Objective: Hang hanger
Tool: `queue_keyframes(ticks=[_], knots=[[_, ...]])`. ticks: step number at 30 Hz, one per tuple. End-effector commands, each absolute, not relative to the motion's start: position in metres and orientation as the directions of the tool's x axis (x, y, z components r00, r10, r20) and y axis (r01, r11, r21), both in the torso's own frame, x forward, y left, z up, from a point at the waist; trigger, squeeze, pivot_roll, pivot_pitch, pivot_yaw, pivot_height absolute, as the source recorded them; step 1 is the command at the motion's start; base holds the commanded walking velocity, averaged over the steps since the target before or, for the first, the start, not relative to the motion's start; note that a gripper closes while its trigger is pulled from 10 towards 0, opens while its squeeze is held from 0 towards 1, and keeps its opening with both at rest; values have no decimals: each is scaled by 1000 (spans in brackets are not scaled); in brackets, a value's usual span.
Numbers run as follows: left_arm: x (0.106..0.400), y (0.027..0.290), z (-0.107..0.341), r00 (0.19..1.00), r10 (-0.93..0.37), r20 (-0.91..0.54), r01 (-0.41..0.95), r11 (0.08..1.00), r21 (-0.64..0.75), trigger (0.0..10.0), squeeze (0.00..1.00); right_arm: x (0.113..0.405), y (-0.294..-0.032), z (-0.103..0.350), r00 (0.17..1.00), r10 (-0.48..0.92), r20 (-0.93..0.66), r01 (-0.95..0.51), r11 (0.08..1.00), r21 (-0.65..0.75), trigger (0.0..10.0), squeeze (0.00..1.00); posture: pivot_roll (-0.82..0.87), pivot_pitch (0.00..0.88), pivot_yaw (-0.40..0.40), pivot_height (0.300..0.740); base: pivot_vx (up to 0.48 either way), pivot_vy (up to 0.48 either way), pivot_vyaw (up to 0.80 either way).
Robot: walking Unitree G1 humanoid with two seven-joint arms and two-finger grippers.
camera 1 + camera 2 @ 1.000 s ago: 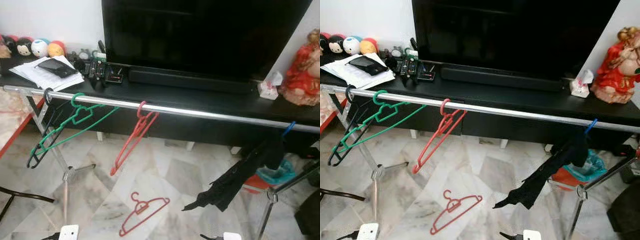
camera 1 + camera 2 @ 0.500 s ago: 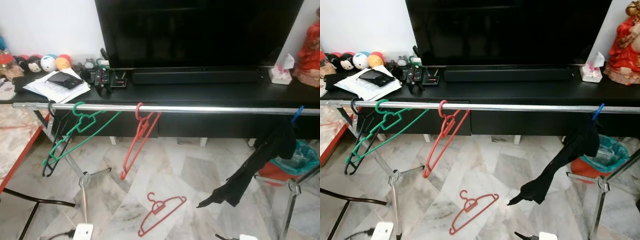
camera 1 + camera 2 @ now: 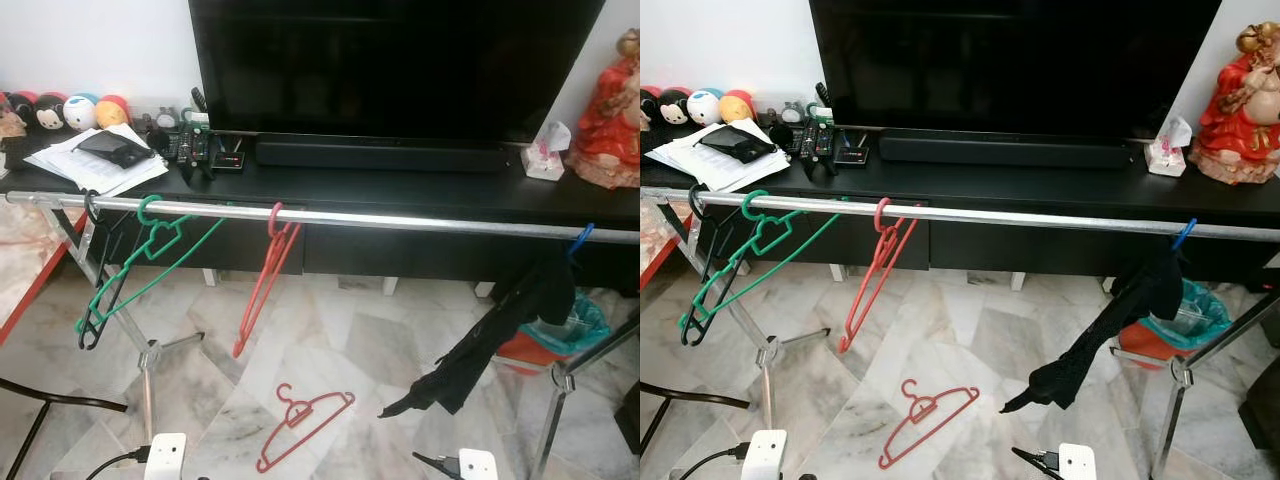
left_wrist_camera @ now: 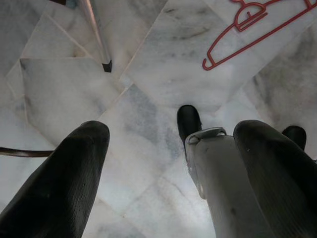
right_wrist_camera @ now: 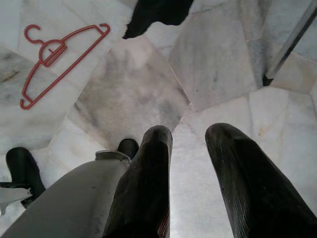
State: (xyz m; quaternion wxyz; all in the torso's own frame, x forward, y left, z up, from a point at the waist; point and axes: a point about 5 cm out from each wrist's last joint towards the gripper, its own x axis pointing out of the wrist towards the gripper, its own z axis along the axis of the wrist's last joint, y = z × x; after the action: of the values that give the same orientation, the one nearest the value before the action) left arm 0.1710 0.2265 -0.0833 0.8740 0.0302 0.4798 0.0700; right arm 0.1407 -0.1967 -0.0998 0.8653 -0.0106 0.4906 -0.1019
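At the far left, a black plastic hanger (image 3: 92, 290) and a green plastic hanger (image 3: 150, 262) hung tilted from the long chrome rail (image 3: 400, 221) of the drying rack, their hooks close together near its left end. A little further right, a red plastic hanger (image 3: 262, 280) dangled steeply from the same rail. Behind the rail ran a low black TV cabinet (image 3: 400, 190) carrying a large dark television (image 3: 400, 60).

The task's thing, a second red plastic hanger (image 3: 303, 429), lay flat on the pale marble floor (image 3: 350, 350), below the rail and just right of the hanging red one, its hook pointing towards the rack.

The left gripper (image 4: 168, 163) hung low over the floor with its two black fingers spread wide and nothing between them. The right gripper (image 5: 190, 163) also pointed at the floor, its fingers parted by a narrower gap and likewise empty.

Further right, a black garment (image 3: 500, 330) drooped from a blue hook (image 3: 580, 240) on the rail.

The step in hand seemed to be reaching for the floor hanger. To do it well, the robot would probably need to bend low, close on the thin shoulder bar rather than the hook, and keep the hook free for the bare stretch of rail between the red hanger and the garment.
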Motion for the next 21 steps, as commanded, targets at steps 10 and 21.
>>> queue_keyframes(ticks=[10,21], knots=[[147,238,-91,466,177,-867,-109,984,142,10000,0,139,-196,-100,495,-194,-847,200,974,-107,10000,0,-132,0,-7,740,0,0,0],[148,241,-89,471,181,-863,-132,982,133,10000,0,154,-204,-94,528,-185,-829,159,980,-117,10000,0,-114,0,-40,740,0,0,0]])
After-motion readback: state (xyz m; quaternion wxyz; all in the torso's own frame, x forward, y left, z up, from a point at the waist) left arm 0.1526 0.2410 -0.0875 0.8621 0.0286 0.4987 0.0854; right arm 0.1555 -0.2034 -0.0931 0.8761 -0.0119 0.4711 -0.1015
